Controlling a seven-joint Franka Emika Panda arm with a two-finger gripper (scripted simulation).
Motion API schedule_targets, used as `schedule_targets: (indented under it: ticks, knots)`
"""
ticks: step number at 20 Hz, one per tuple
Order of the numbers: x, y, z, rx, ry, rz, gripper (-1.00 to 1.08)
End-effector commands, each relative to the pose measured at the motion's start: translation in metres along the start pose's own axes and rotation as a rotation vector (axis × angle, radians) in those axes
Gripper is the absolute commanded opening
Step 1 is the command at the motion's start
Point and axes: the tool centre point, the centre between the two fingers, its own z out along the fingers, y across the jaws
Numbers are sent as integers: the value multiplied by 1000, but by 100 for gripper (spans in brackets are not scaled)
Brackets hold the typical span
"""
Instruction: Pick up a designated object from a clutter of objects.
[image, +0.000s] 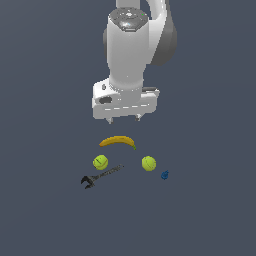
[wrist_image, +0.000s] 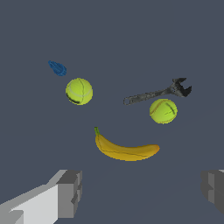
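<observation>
So: gripper (image: 125, 119) hung above the floor (image: 45, 210) with its fingers (wrist_image: 70, 192) spread wide and nothing between them. It touched none of the objects.

Count on the floor was five items: one banana (image: 117, 141), two tennis balls, one wrench (image: 101, 176), one small blue item (image: 164, 175).

Banana was the closest thing to the gripper, lying almost directly under the fingertips and slightly ahead of them in the wrist view, flat on the floor. Its curve (wrist_image: 124, 150) ran roughly parallel to the line between the two fingers, and its dark greenish stem tip (wrist_image: 96, 130) pointed to the side of the blue item. Nothing touched it.

First tennis ball (image: 100, 162) sat just past the banana from the gripper, right beside the wrench handle; whether they touched, couldn't tell. Second tennis ball (image: 148, 163) sat past the banana's stem end, apart from it.

Wrench lay farther from the gripper than the first ball, slim and dark, with its jaw end pointing away from the rest of the group.

Blue item was the farthest from the gripper, near the second ball but clear of it. Too small to make out its shape.
</observation>
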Motion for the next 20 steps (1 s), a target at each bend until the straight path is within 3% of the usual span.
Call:
schedule_targets:
  ticks: [1, 20]
  knots:
    - [-1, 4, 11, -5, 0, -57, 100]
    - [-17, 24, 97, -22, 2, -552, 100]
